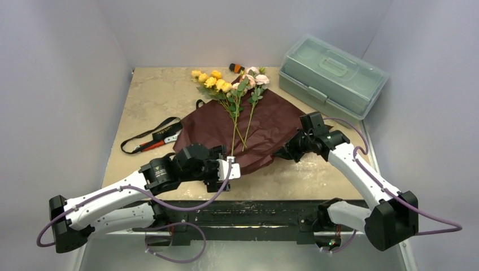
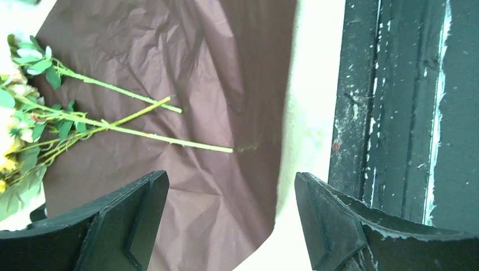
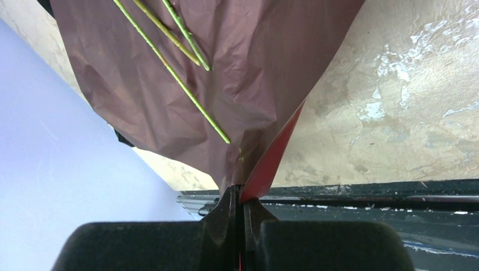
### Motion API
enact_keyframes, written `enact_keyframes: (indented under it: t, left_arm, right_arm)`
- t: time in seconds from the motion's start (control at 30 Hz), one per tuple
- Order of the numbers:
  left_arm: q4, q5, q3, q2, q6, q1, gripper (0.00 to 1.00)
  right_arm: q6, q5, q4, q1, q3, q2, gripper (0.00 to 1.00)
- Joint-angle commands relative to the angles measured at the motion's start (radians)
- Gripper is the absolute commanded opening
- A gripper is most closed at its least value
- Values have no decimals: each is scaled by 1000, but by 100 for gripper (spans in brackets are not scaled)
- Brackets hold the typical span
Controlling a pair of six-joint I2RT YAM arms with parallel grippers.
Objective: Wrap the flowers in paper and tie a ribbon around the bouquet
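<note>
Wrapping step: right gripper [image 3: 242, 195] pinches the paper [image 3: 186, 84] edge (left gripper [image 2: 231, 197] spread, empty); next, probably fold it over the flowers [image 1: 237, 107].

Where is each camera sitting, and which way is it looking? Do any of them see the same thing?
Top view: high above and behind the robot, looking down at the table; its left gripper and right gripper both show.
Left wrist: rides on the left wrist, looking past its open fingers at the near edge of the paper.
Right wrist: rides on the right wrist, looking along its shut fingers, which pinch a paper corner.
Shared: both wrist views see the dark red paper and the green stems of the flowers.
</note>
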Motion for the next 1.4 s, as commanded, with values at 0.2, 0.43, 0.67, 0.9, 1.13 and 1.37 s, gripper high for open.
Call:
enact_keyframes:
  t: [0.2, 0.43, 0.67, 0.9, 1.13, 1.37]
  left_arm:
    - [176, 106, -59, 24, -70, -18, 88]
    - [315, 74, -107, 65, -166, -18, 60]
    - [441, -4, -124, 155, -179, -18, 1]
    - [311, 93, 33, 274, -165, -18, 0]
    - [170, 130, 196, 363, -145, -18, 0]
    - [151, 66, 262, 474, -93, 14, 0]
  right_arm:
    - [17, 23, -22, -7, 82, 36, 0]
    - [14, 22, -23, -7, 69, 26, 0]
    - [-32, 19, -28, -7, 33, -29, 0]
    - [-261, 159, -223, -10, 42, -135, 64]
    - [-414, 366, -331, -12, 211, -157, 71]
    - [-494, 449, -275, -12, 345, -36, 64]
